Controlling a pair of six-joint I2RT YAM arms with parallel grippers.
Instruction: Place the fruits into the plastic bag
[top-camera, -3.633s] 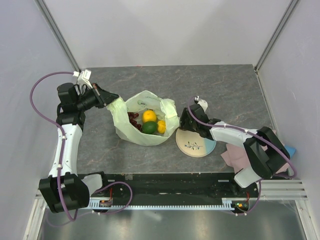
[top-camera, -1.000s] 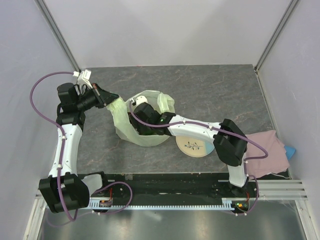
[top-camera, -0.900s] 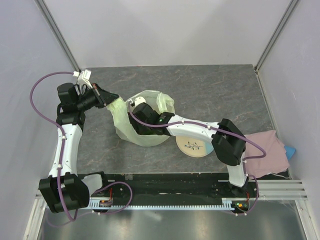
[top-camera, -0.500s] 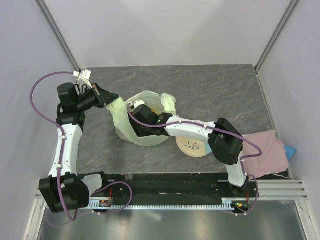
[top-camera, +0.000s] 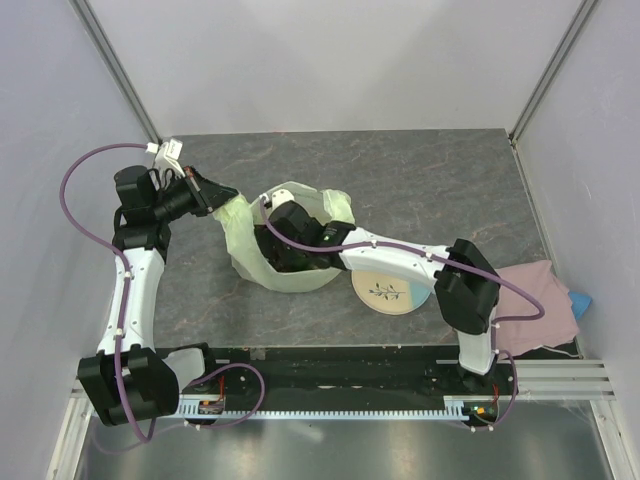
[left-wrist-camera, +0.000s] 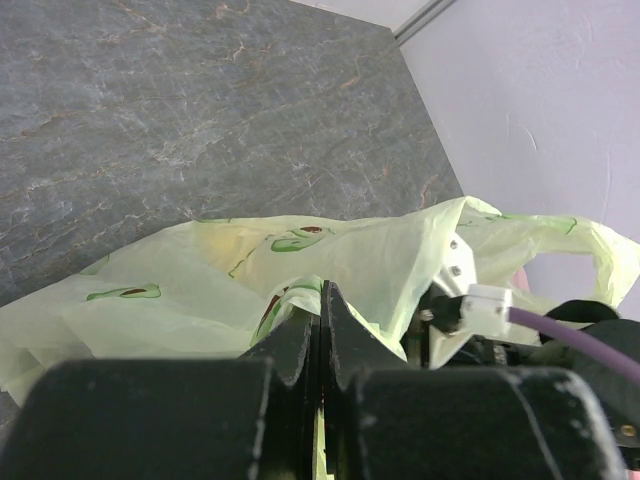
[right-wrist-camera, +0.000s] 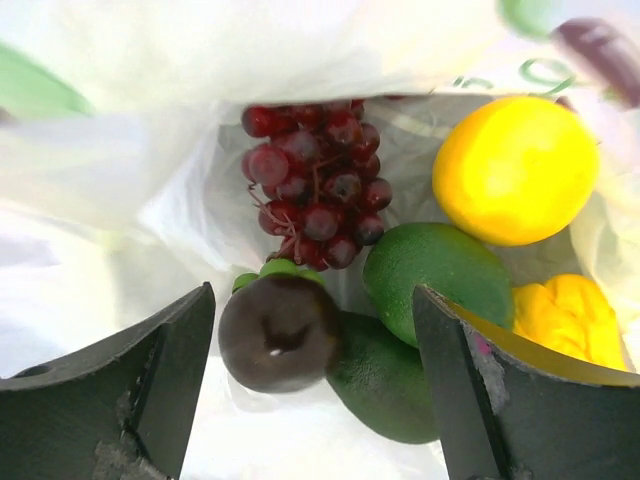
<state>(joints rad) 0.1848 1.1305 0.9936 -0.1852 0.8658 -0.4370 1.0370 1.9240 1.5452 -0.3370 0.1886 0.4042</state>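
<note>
Plastic bag (top-camera: 240, 245) is sitting left of centre, its rim being pinched tight by the left gripper (left-wrist-camera: 322, 300). Right gripper (right-wrist-camera: 312, 330) is hanging inside its mouth, jaws spread, gripping nothing. Grapes (right-wrist-camera: 320, 190), avocados (right-wrist-camera: 435, 270), orange (right-wrist-camera: 515, 170) and pear (right-wrist-camera: 565, 310) are lying below, the dark round fruit (right-wrist-camera: 280, 332) resting loose. I'm judging the drop done, a clean lift-out coming next. Grey stone-look tabletop (top-camera: 420, 170) and pale walls (top-camera: 330, 60) are surrounding everything.
</note>
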